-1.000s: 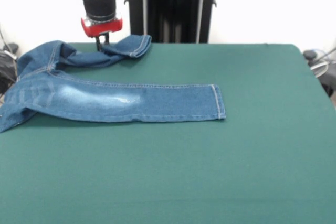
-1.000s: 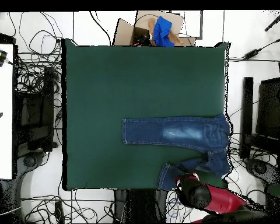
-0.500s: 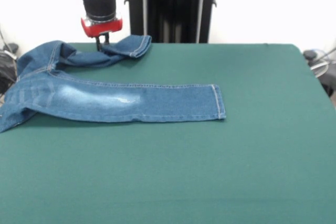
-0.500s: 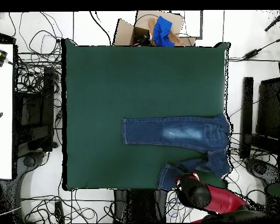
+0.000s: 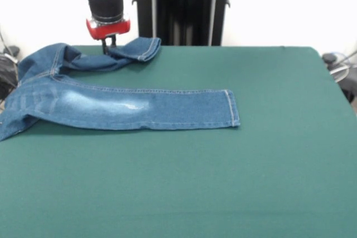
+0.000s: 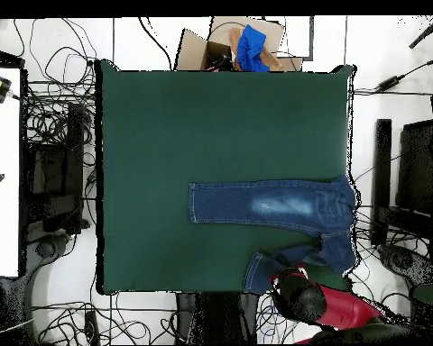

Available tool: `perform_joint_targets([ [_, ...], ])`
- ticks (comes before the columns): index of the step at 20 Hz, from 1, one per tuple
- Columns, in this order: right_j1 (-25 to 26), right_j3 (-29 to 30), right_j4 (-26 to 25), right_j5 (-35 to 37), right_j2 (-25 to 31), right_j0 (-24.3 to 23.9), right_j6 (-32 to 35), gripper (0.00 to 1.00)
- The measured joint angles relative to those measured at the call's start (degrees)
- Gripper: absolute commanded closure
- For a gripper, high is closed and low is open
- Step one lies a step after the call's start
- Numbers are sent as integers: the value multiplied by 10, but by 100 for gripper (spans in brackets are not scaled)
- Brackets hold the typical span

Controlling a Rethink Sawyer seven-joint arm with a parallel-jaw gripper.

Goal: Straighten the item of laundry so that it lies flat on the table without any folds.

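The item of laundry, small blue jeans [image 5: 111, 104], lies on the green table [image 5: 223, 182]. One leg stretches flat toward the right in the front view and ends in a hem. The other leg [image 5: 128, 53] is bent along the far edge, bunched and creased. The waist reaches the table's left edge. My gripper [image 5: 109, 45] stands straight down on that bent leg, touching the cloth. From overhead the jeans [image 6: 274, 203] lie near the table's [image 6: 211, 135] right and bottom edges. There the red and black arm [image 6: 301, 297] covers the gripper.
A cardboard box with blue cloth [image 6: 247, 45] sits beyond the table's top edge in the overhead view. Cables and black stands surround the table. A white surface [image 6: 2, 180] stands to the left.
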Motion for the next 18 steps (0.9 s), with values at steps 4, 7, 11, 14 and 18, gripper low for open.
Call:
perform_joint_targets([
  [4,0,0,2,-4,-5,7,0,100],
  [7,-1,6,9,-11,-9,13,0,100],
  [11,-15,46,36,-42,-8,41,7,100],
  [14,-26,79,59,-74,-7,67,21,100],
  [18,-48,144,112,-136,-2,118,62,100],
])
